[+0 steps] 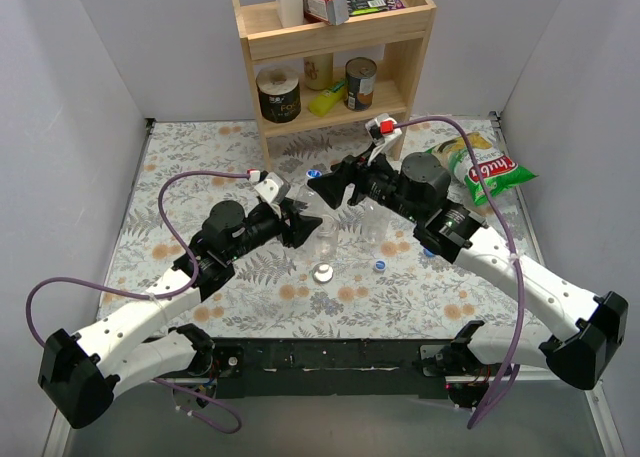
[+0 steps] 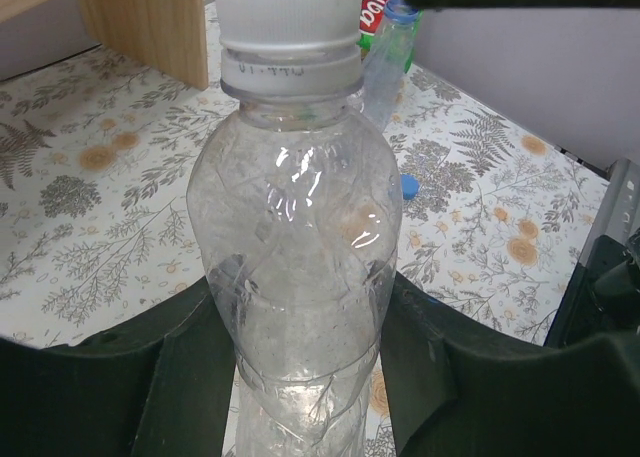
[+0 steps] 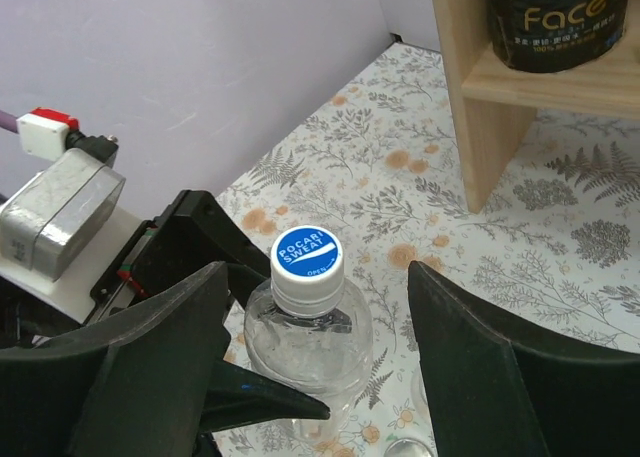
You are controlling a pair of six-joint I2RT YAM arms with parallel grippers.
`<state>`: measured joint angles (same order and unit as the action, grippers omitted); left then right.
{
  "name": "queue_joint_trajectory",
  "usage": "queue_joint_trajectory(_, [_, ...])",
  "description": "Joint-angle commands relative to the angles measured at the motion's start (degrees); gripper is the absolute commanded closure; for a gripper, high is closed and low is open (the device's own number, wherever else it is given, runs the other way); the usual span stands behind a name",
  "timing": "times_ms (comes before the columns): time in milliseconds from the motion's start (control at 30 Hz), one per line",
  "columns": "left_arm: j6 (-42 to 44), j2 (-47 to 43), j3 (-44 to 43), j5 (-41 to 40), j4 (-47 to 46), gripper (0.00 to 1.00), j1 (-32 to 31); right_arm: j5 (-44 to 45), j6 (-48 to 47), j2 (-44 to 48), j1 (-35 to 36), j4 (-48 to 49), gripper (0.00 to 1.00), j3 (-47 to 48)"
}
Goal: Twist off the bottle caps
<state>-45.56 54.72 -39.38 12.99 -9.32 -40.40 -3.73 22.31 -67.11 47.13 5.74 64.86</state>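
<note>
Setting: a table (image 1: 180,157) with a leaf-and-flower print, and a wooden shelf (image 1: 420,67) at its far edge.
Held bottle (image 2: 295,247): clear and crinkly, held upright in the air above the middle of the table.
Left tool (image 2: 310,372): clamped on the lower body of the held bottle, one finger pressed against each side.
Screw cap (image 3: 307,254): sits on the neck of the held bottle; its top is blue with white lettering and its skirt is white.
Right tool (image 3: 318,282): spread wide above the held bottle, with a finger on either side of the screw cap and neither touching it.
Loose blue cap (image 1: 380,265): lies flat on the table, near the held bottle on the right arm's side.
Blue-tinted bottle (image 2: 385,62): stands behind the held bottle in the left wrist view.
Snack bag (image 1: 485,167): lies at the far right of the table.
</note>
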Motion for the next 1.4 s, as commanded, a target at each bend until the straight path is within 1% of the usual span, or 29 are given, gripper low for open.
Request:
queue_joint_trajectory(0, [1.0, -0.6, -1.1, -3.1, 0.4, 0.70, -0.6, 3.1, 1.0, -1.3, 0.9, -0.8, 0.22, 5.0])
queue_joint_trajectory(267, [1.4, 0.0, -1.4, -3.3, 0.9, 0.70, -1.3, 0.8, 1.4, -3.4, 2.1, -0.2, 0.33, 6.2])
queue_joint_trajectory(467, [1.8, 0.0, -1.3, -4.4, 1.1, 0.70, -2.0, -0.1, 1.7, -5.0, 2.7, -1.3, 0.38, 7.5])
queue_joint_trajectory(700, [2.1, 0.2, -1.4, -4.5, 1.2, 0.70, -2.7, -1.3, 2.0, -6.2, 2.8, -1.0, 0.42, 7.8])
queue_joint_trajectory(800, [2.2, 0.3, -1.5, -4.5, 1.4, 0.70, -2.8, -1.7, 2.1, -6.4, 2.8, -0.8, 0.47, 7.8])
queue_joint_trajectory(933, [2.1, 0.2, -1.5, -4.1, 1.4, 0.70, -2.8, -2.0, 2.2, -6.5, 2.8, -0.7, 0.59, 7.6])
queue_joint_trajectory(967, [2.0, 0.1, -1.4, -3.8, 1.3, 0.70, -2.8, -2.0, 2.1, -6.5, 2.8, -0.8, 0.66, 7.5])
queue_joint_trajectory(1000, [1.5, 0.1, -1.5, -2.9, 1.2, 0.70, -2.8, -2.6, 2.0, -6.4, 2.8, -0.6, 0.69, 7.2])
queue_joint_trajectory(1033, [1.4, 0.0, -1.4, -2.3, 1.1, 0.70, -2.8, -2.9, 1.5, -6.2, 2.6, -0.3, 0.75, 6.9])
queue_joint_trajectory(1067, [1.3, -0.2, -1.3, -1.5, 0.9, 0.70, -2.8, -3.5, 1.0, -6.0, 2.5, 0.1, 0.77, 6.8])
queue_joint_trajectory(1167, [0.9, -1.1, -1.1, 3.8, -0.3, 0.70, -2.5, -8.3, -0.3, -5.1, 0.8, 1.4, 0.83, 5.7])
queue_joint_trajectory(1200, [0.4, -1.3, -0.9, 5.6, -0.9, 0.70, -2.2, -12.7, -0.5, -4.5, 0.0, 2.3, 0.84, 5.1])
queue_joint_trajectory(1233, [0.1, -1.6, -0.5, 10.5, -2.2, 0.70, -1.9, -15.0, -0.7, -4.1, -0.7, 3.0, 0.85, 4.1])
queue_joint_trajectory(1267, [-0.1, -1.9, -0.4, 13.1, -2.8, 0.69, -1.1, -17.4, -1.1, -3.8, -2.2, 4.4, 0.86, 3.6])
queue_joint_trajectory(1300, [-0.3, -2.0, -0.4, 15.7, -3.4, 0.69, -0.8, -22.2, -1.6, -3.2, -2.7, 4.7, 0.86, 3.4])
queue_joint_trajectory(1367, [-0.6, -2.3, -0.4, 23.2, -4.7, 0.69, -0.6, -27.1, -3.7, -2.7, -4.0, 4.9, 0.86, 3.3])
